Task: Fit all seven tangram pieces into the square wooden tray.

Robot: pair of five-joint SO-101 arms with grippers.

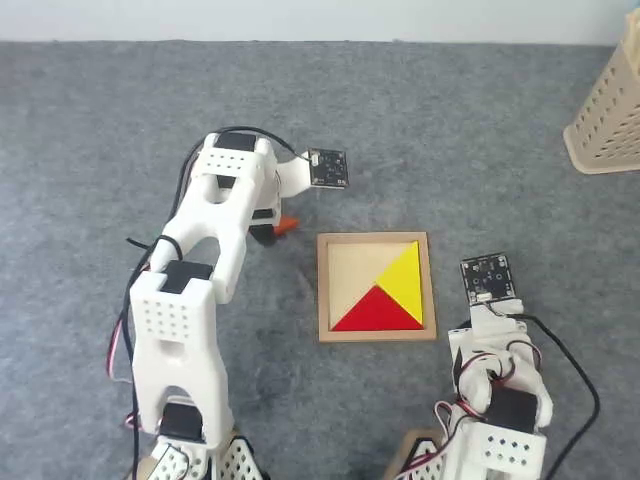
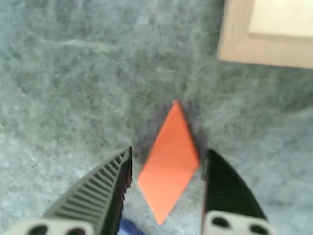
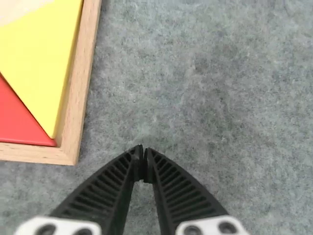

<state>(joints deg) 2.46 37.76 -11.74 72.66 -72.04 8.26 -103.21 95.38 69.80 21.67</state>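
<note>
A flat orange diamond-shaped tangram piece (image 2: 168,161) lies on the grey felt-covered tabletop (image 1: 100,130), just off the upper-left corner of the square wooden tray (image 1: 323,290). Its long axis runs from between the fingers of the left pincer (image 2: 167,152) out toward that tray corner. The left pincer is released, with a finger on either side of the piece; whether either one touches it is hard to tell. From above, the arm hides all but a small orange tip. In the tray a large yellow triangle (image 1: 403,283) fills the right side and a large red triangle (image 1: 378,310) fills the near side. The rest is bare wood. The right pincer (image 3: 143,152) is clenched on nothing, just off the tray's near right corner, with open felt beyond. A beige perforated container (image 1: 610,110) is cut off at the far right edge.
</note>
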